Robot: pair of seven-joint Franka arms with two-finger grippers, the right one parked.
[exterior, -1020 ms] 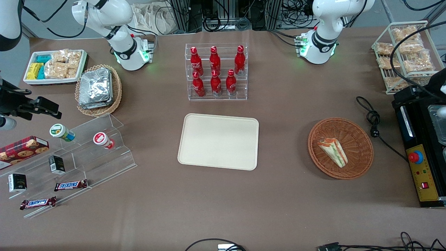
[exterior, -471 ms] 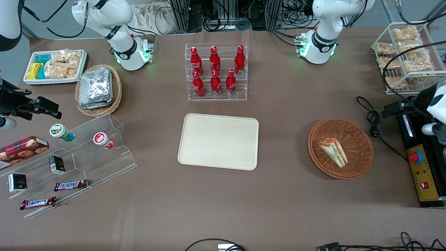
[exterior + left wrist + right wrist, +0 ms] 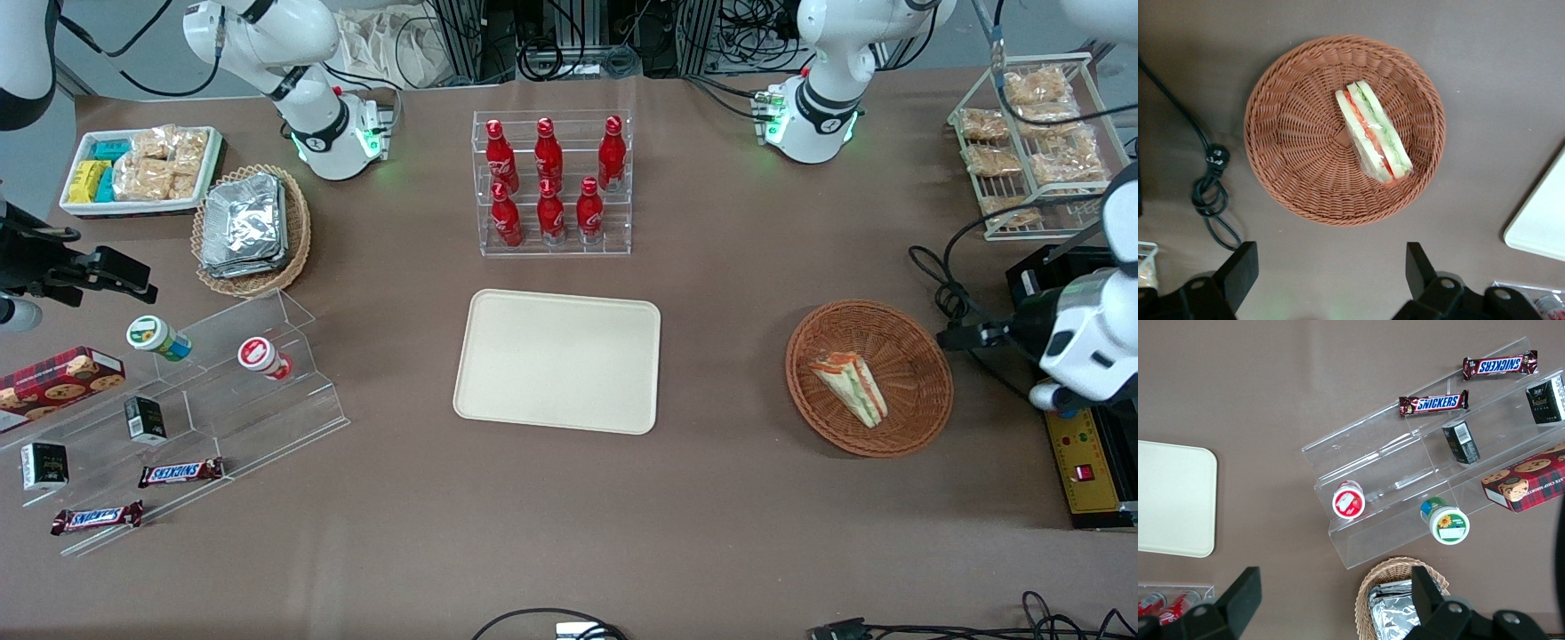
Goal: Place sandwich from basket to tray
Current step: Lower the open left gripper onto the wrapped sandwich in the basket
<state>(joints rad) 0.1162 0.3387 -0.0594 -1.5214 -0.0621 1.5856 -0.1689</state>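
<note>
Tray [image 3: 557,360] lay bare mid-table. Sandwich [image 3: 849,384] lay in basket [image 3: 869,378]. Left gripper [image 3: 1328,273] hovered apart, beside the basket toward working arm's end, seemingly above table height. Only wrist view showed its 2 fingers [image 3: 1239,270] spread wide, holding nothing.

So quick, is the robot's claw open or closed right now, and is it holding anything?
Gripper: open, holding nothing, hovering above the basket with the sandwich in it.
</note>
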